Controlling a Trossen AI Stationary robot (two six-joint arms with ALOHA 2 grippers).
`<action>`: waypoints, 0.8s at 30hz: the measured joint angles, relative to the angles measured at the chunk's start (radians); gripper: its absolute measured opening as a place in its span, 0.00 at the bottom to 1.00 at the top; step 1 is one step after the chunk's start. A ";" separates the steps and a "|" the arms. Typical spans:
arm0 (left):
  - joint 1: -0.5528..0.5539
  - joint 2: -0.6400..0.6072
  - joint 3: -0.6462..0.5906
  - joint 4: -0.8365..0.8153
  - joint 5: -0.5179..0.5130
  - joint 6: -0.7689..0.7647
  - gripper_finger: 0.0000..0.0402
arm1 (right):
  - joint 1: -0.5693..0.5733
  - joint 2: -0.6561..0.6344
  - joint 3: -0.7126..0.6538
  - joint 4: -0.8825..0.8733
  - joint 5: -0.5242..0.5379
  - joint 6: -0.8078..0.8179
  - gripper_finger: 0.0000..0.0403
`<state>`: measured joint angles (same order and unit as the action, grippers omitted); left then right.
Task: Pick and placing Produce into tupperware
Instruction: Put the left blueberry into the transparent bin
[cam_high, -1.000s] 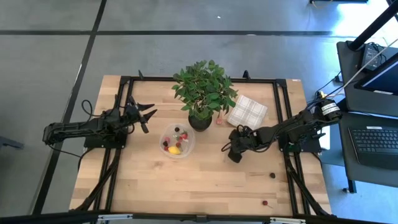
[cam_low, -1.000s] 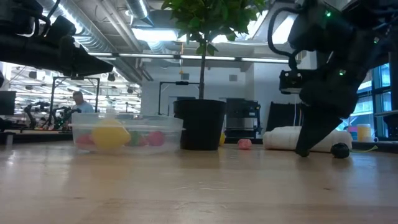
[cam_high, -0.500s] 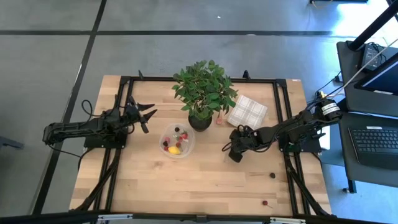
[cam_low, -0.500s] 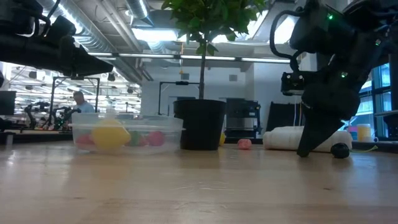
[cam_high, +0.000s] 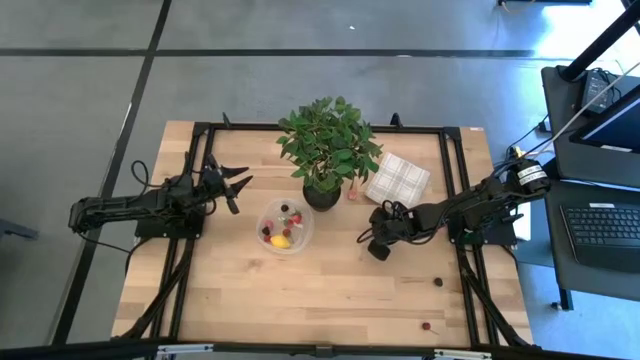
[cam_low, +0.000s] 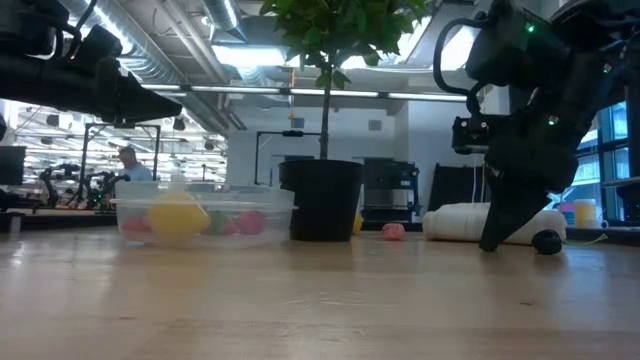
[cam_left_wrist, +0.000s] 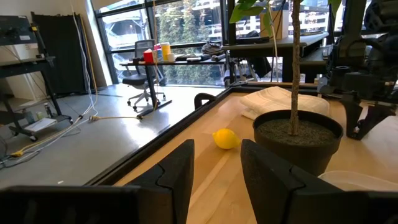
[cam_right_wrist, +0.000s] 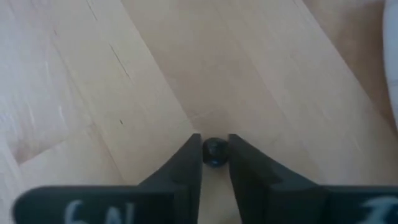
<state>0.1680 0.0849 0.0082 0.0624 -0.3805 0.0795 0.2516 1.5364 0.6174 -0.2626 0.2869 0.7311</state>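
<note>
Your right tool is down at the worktop, right of centre and just right of the tupperware. In the right wrist view its fingers are closed nearly together around a small dark berry, which sits between the tips on the wood; they appear to touch it on both sides. In the low view the same tool points steeply down with its tip at the surface.

Your left tool hovers above the worktop to the left of the tupperware, its fingers spread apart and holding nothing.

The tupperware sits near the middle of the worktop, just in front of the potted plant. It already holds several produce pieces: a yellow lemon-like one and red and dark berries.

Loose produce lies elsewhere: a pink berry between the plant pot and the white checked cloth, a dark one towards the near right, a red one at the near edge, and a lemon beside the pot in the left wrist view.
</note>
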 joint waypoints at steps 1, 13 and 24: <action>0.000 0.000 0.000 0.000 0.000 0.000 0.31 | 0.000 0.000 0.000 0.000 0.000 0.000 0.16; 0.000 0.000 0.000 0.000 0.000 0.000 0.31 | 0.000 -0.001 -0.001 0.014 0.001 -0.001 0.13; 0.000 0.000 0.000 0.000 0.000 0.000 0.31 | 0.000 0.005 0.140 0.155 -0.011 -0.152 0.12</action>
<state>0.1677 0.0846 0.0082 0.0624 -0.3805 0.0795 0.2520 1.5410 0.7570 -0.1075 0.2756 0.5792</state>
